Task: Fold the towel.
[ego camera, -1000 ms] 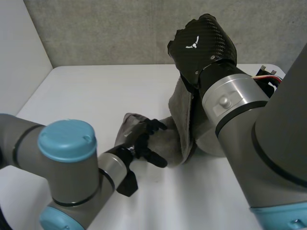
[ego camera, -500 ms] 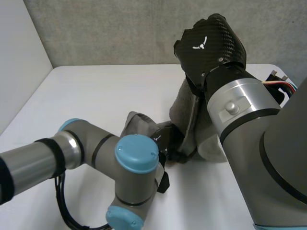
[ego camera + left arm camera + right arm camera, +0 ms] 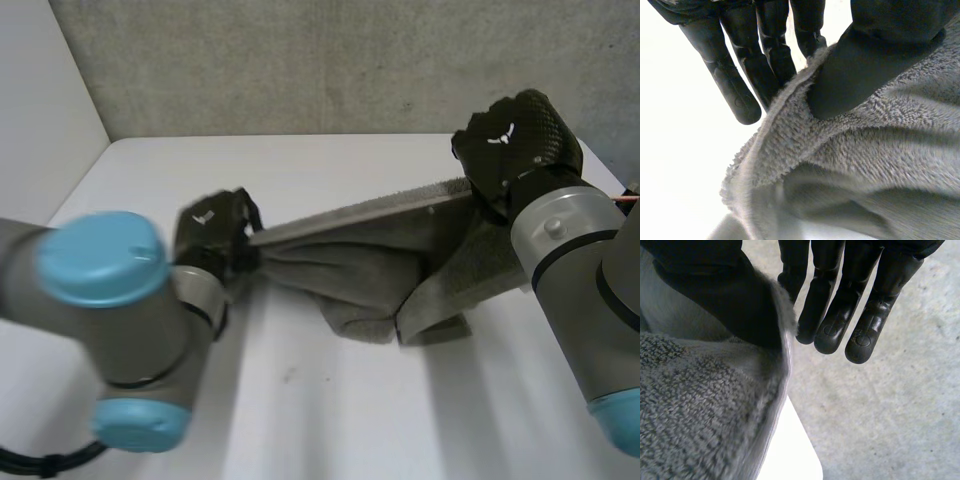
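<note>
At the left middle of the head view, your left hand (image 3: 212, 232) has one end of the grey towel (image 3: 370, 255) by its upper edge. In its wrist view the thumb (image 3: 850, 70) bears down on the pile and the fingers (image 3: 735, 85) lie nearly straight behind the hem, so the cloth is nipped between them: a narrow pinch, not a wrap.

At the upper right of the head view, your right hand (image 3: 520, 145) has the other end of that edge, held higher. Its wrist view shows the thumb (image 3: 725, 295) on the hem with the fingers straight and reaching past it. This too is a thumb-against-fingers pinch close to the border.

Between the two hands the held edge runs taut, sloping up from left to right. The rest of the towel sags below it and lies bunched in loose folds on the white worktop (image 3: 330, 400), at the centre of the head view.

You seem to be at the spreading step, with no clean fold made yet. The next move probably calls for both pinches to be kept while you level the hands, draw the bunched part out, and lay the towel flat before bringing one edge over. Both pinches are shallow, so a hard pull could slip the hem.
</note>
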